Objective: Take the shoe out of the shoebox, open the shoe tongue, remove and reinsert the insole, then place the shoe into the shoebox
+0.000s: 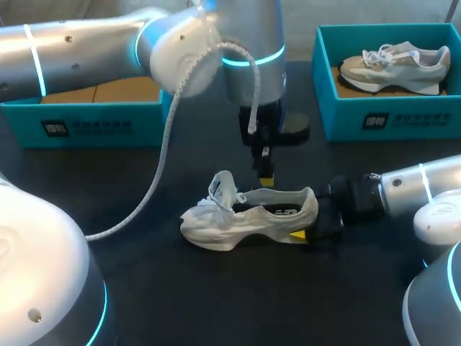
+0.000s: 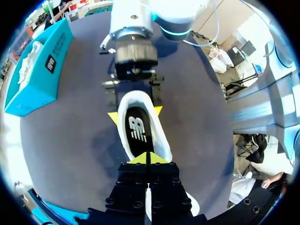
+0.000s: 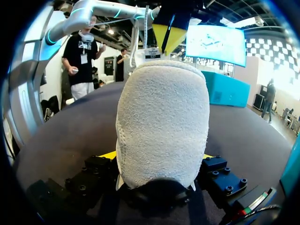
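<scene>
A white shoe (image 1: 245, 216) stands on its sole on the dark table, toe to the left, tongue and laces (image 1: 220, 190) lifted. Its black insole (image 2: 138, 129) lies inside the opening. My right gripper (image 1: 306, 229) has a finger on each side of the heel (image 3: 161, 126), shut on it. My left gripper (image 1: 266, 177) points straight down just above the shoe's opening, its yellow tips (image 2: 146, 158) pressed together with nothing seen between them. The left arm's shut yellow tips (image 3: 171, 35) also show above the heel in the right wrist view.
A teal shoebox (image 1: 86, 122) stands at the back left under my left arm. A second teal box (image 1: 382, 108) at the back right holds another pale shoe (image 1: 396, 66). A white cable (image 1: 162, 166) loops from the left arm's wrist back to the arm's white upper part.
</scene>
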